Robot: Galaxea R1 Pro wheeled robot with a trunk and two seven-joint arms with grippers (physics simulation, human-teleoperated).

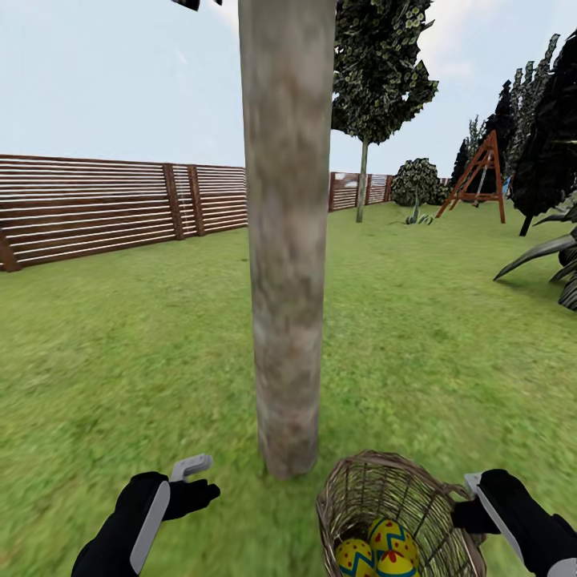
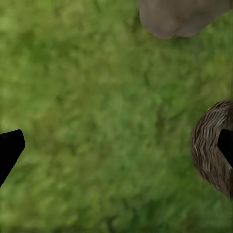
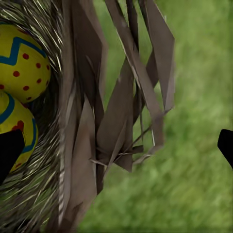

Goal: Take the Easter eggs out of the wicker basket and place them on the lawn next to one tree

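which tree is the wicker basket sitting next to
The thick, pale mottled trunk right in front, its base just beside the wicker basket. The thin-trunked round-crowned tree by the fence and the dark conifers at the right stand far off.

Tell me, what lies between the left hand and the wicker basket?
Only bare lawn lies between the left hand and the wicker basket, seen in the head view; the tree stands just beyond.

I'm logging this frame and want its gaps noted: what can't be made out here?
- Easter eggs: head view, lower parts cut off by the frame edge and the wicker basket wall.
- Tree: canopy cut off at the head view's top.
- Right pincer: in the head view its tips show over the basket rim; whether it grips the rim is unclear.
- Basket: left wrist view, partly cut off by the edge.
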